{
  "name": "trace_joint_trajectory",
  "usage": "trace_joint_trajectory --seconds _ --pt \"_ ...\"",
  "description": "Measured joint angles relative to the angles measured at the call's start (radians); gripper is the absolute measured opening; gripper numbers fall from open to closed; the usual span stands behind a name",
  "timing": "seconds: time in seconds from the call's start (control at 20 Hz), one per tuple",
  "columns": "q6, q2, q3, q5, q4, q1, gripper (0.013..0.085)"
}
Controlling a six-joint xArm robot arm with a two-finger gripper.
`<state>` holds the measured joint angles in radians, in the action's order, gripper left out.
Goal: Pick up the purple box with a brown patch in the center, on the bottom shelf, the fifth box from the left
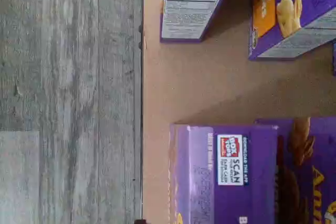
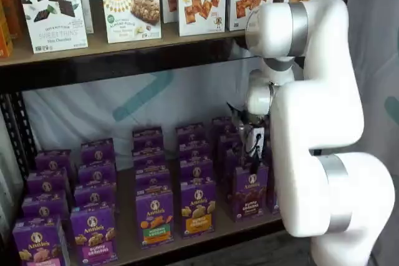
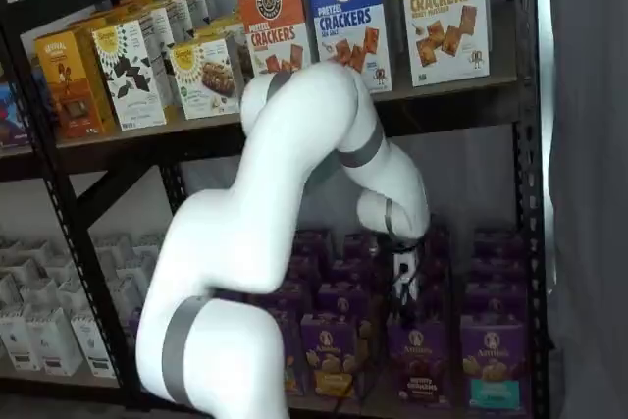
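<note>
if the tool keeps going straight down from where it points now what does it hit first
Most likely the shelf board: the tool is already down among the purple boxes, though depth is hard to judge.

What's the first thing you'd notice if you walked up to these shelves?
The big white robot arm stands out first, bending down in front of the shelves. Under it, rows of purple boxes fill the bottom shelf, and the arm's tip is down among them. On the shelf above stand bright cracker boxes in orange, blue and yellow.
</note>
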<state>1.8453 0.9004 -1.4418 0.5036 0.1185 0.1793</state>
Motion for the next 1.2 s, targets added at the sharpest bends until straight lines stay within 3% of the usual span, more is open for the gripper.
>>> trace_joint_trajectory --seconds 0.2,0.55,0.75,1.2 --pt "-0.014 0.028 -0.085 0.103 -0.018 0.006 0.0850" --pt "-0.031 0.074 -0.184 0.183 -0.042 0.012 0.0850" --pt "-0.058 0.078 -0.181 0.180 -0.080 0.014 0.0850" --pt "-0.030 0.076 -0.161 0.170 -0.052 0.020 0.0850"
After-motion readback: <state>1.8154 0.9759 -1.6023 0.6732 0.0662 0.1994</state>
